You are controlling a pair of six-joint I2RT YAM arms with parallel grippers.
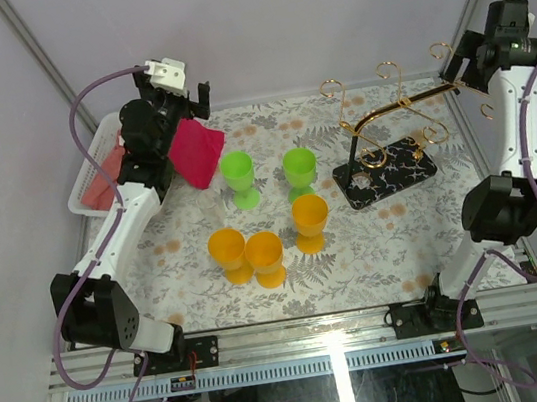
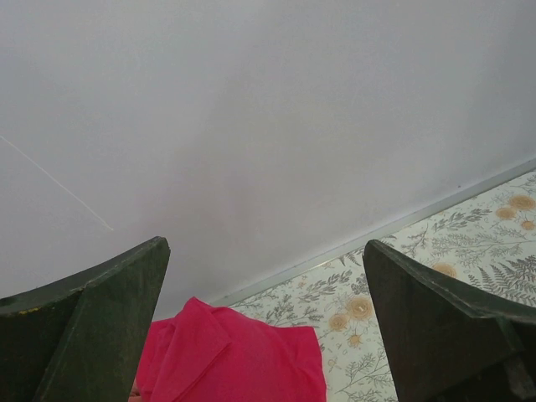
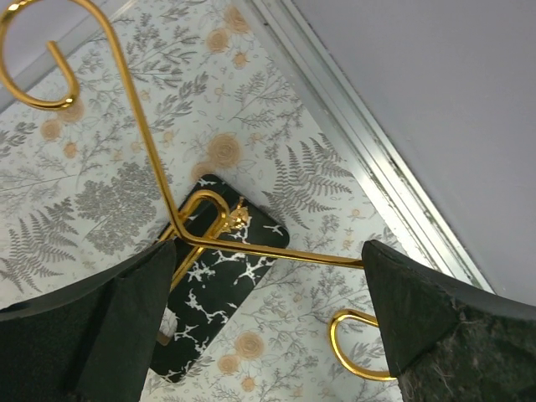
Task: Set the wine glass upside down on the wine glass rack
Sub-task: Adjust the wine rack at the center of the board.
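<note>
While the wine glasses [image 1: 309, 213] stand upright on the surface [image 1: 357, 248], both claws gape empty.
Orange glasses [image 1: 264, 254] sit nearest, green glasses [image 1: 237, 170] behind; the wine glass rack [image 1: 390, 171] stands far right (right claw [image 3: 270, 247] spread close by its gold arms), and the left claw [image 2: 266, 244] is spread above a pink cloth [image 1: 195, 151].

Lab test cell: plain white walls [image 1: 252, 21], aluminium rail [image 1: 308, 331].

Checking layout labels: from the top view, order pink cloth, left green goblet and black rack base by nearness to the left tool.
1. Pink fabric cloth, right beside the left tool.
2. Left green plastic goblet, centre-left.
3. Black white-veined square rack base, right side.
</note>
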